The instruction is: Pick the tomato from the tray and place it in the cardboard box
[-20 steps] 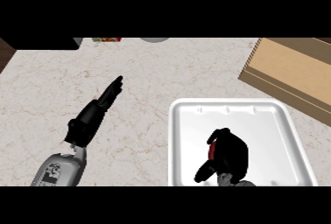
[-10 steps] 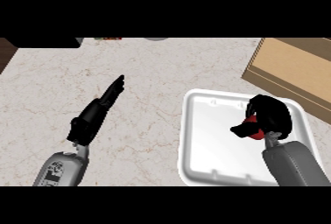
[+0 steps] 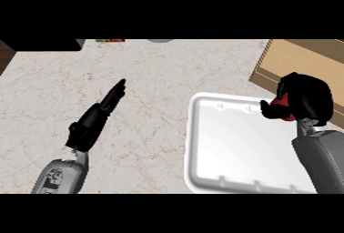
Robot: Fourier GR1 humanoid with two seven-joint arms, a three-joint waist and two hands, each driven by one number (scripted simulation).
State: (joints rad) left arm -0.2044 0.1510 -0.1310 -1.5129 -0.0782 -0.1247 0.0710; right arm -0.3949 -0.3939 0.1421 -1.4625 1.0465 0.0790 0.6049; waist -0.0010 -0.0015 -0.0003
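Note:
My right hand (image 3: 308,96) is curled round the red tomato (image 3: 285,103), of which only a small red patch shows between thumb and fingers. It hangs over the far right corner of the white tray (image 3: 228,150), close to the near edge of the cardboard box (image 3: 302,61) at the upper right. The tray's floor is bare. My left hand (image 3: 101,113) rests open on the counter to the left, fingers straight and pointing away from me.
The marble counter (image 3: 154,77) spreads between the left hand and the tray. A dark object (image 3: 40,44) sits at the far left edge, with small coloured items (image 3: 111,40) and a grey round thing (image 3: 160,40) along the back edge.
My right hand has carried the tomato up from the tray's middle toward the far right, nearing the box. The left hand has stayed still.

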